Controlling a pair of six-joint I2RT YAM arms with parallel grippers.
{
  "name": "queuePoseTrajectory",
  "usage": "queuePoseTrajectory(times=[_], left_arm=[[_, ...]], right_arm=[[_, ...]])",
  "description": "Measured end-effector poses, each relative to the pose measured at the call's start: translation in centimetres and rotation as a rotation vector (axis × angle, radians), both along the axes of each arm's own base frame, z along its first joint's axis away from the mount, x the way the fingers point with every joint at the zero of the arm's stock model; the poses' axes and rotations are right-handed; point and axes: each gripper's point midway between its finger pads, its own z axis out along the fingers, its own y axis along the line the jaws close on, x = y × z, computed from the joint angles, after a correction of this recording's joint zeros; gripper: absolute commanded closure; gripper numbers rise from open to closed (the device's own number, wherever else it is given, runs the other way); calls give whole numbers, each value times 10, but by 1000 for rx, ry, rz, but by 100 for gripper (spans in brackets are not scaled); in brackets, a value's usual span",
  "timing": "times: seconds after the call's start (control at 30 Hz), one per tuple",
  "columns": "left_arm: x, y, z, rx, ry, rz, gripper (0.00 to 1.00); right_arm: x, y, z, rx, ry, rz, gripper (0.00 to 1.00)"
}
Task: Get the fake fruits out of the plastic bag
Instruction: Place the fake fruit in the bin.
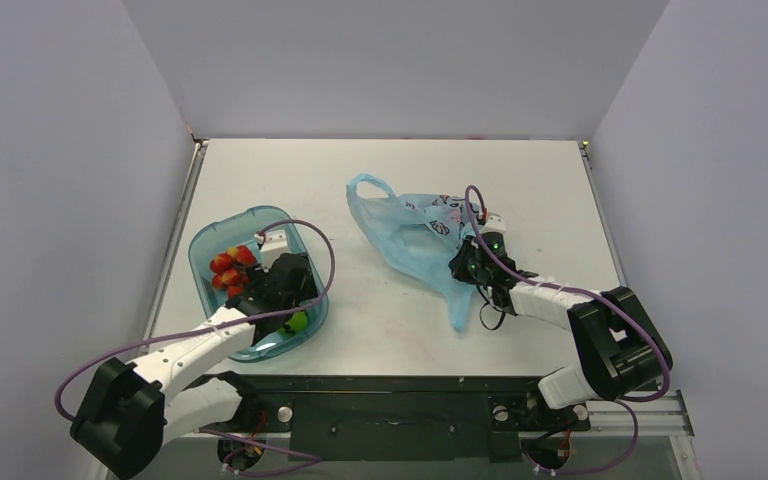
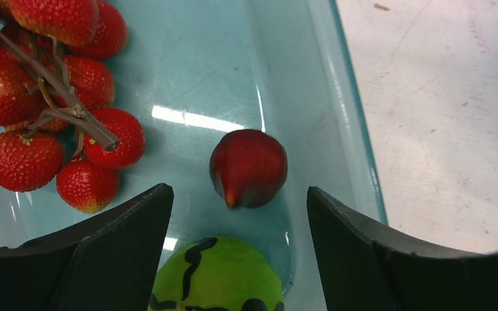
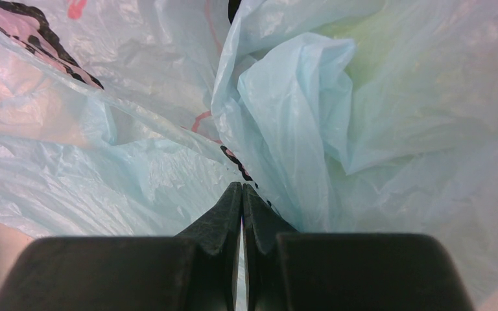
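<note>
Nearest me, the left gripper (image 2: pixel 237 195) hangs wide open and empty above the teal tray (image 2: pixel 358 136), over the striped green ball (image 2: pixel 217 278) and the plum (image 2: pixel 248 167). The berry cluster (image 2: pixel 52 97) lies at ten o'clock, the tray rim is close at three, and the table (image 1: pixel 380 310) runs on beyond. Farther off, the right gripper (image 3: pixel 242 189), jaws pressed tight together, pinches a fold of the plastic bag (image 1: pixel 400 230), which sprawls toward eleven.

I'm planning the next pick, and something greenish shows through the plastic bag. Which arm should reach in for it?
Left, probably. The left gripper hangs open and empty over the teal tray, free to move, while the right gripper is shut on the plastic bag, pinching its film.
</note>
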Motion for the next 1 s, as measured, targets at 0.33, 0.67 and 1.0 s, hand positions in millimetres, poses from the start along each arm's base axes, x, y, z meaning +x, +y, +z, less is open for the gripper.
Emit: queuePoseTrajectory(times=[0.33, 0.67, 1.0], left_arm=[[-3, 2, -11, -25, 23, 11, 20], [2, -16, 20, -151, -72, -50, 19], [4, -39, 81, -350, -285, -148, 13]], right_arm=[[0, 0, 0, 0, 0, 0, 100], [0, 1, 0, -1, 0, 2, 100], [-6, 10, 1, -44, -17, 37, 100]])
